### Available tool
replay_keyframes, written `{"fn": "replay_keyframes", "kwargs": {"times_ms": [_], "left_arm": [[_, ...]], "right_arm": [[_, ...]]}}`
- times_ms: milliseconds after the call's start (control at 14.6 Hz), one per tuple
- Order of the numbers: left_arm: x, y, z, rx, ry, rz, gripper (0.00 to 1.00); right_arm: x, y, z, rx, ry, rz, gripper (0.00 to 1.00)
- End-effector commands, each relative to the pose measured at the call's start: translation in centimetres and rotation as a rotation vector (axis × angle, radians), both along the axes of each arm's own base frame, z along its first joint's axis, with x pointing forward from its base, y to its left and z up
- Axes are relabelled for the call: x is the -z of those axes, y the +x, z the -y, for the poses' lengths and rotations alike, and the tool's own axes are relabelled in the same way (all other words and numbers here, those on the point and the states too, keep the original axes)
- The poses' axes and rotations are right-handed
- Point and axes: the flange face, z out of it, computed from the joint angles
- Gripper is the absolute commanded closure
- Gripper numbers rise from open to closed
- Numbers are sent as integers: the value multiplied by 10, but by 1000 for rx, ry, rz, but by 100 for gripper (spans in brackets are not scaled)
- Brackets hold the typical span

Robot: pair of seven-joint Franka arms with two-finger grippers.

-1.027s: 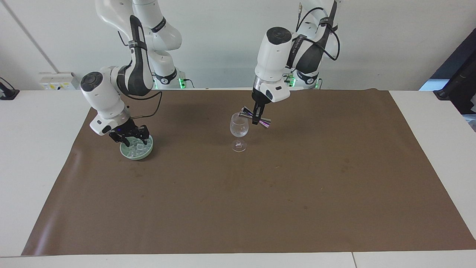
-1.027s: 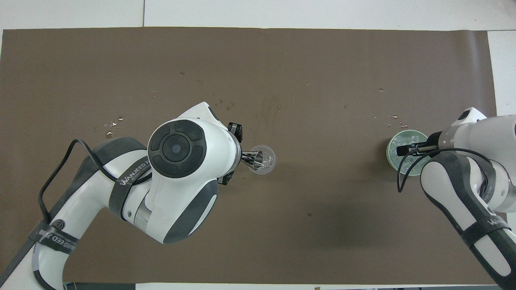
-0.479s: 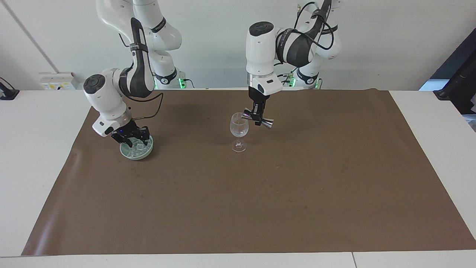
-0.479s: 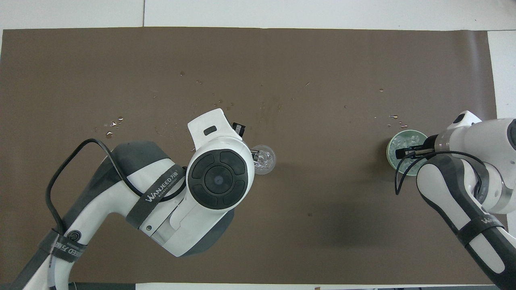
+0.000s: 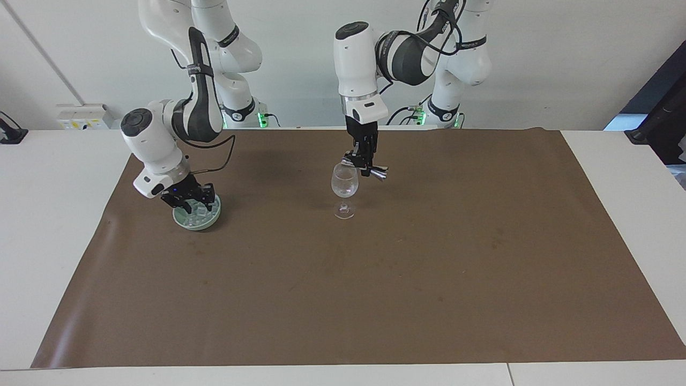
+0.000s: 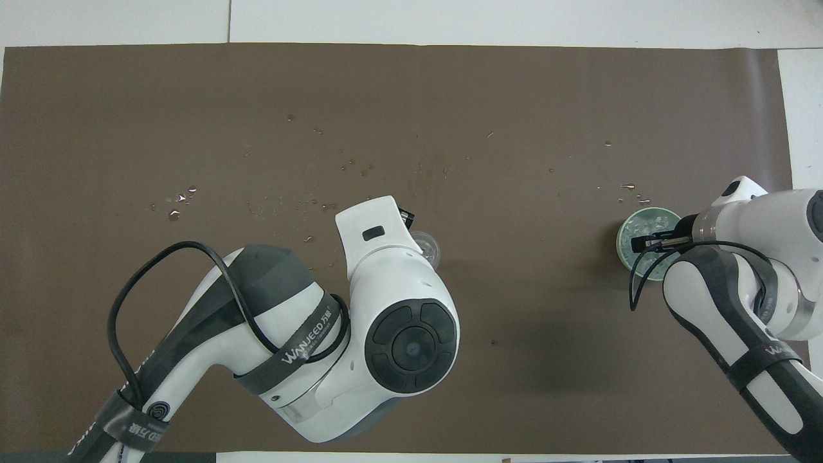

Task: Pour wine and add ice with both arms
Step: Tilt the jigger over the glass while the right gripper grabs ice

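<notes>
A clear wine glass [image 5: 344, 186] stands upright mid-mat; only part of its rim [image 6: 432, 247] shows under the left arm in the overhead view. My left gripper [image 5: 366, 162] is shut on a shiny metal jigger [image 5: 379, 172], held tilted at the glass's rim. Ice [image 5: 199, 214] lies in a pale green dish [image 5: 210, 222] toward the right arm's end of the table, and the dish [image 6: 622, 244] with ice [image 6: 645, 224] also shows from overhead. My right gripper [image 5: 188, 201] is low over the ice in the dish, and shows there from overhead [image 6: 651, 243].
A brown mat [image 5: 375, 279] covers the table. Water drops [image 6: 175, 207] and more drops [image 6: 360, 168] lie scattered on it, farther from the robots than the glass. White tabletop [image 5: 53, 225] borders the mat.
The left arm's wrist has turned, keeping the jigger at the glass's rim but tilting it differently. The right gripper has stayed over the dish, its arm lowering slightly.
</notes>
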Motion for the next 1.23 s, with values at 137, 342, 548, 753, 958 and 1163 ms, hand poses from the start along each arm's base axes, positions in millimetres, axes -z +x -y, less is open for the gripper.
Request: {"fn": "replay_keyframes", "kwargs": {"times_ms": [137,342,548,753,958,1163], "left_arm": [[-10,-2,-1,-35,25,46,100],[-17,6,-3,-94,-15,54,100],[-21,24,-15,-160,-84,-17,100],[-25,39,-35,-167,-141,-89,100],[-30,68,-74,-177,-275,-220,100],[-31,98,-125,-162,-434,-329,100]], "right_arm": [[4,-1,1,-20,8,18,42],[4,-3,2,-20,9,17,50],[6,-5,2,-19,9,12,53],[9,-9,2,-17,10,4,53],[10,-11,2,-17,11,1,53],[11,-11,1,-19,11,-2,59]]}}
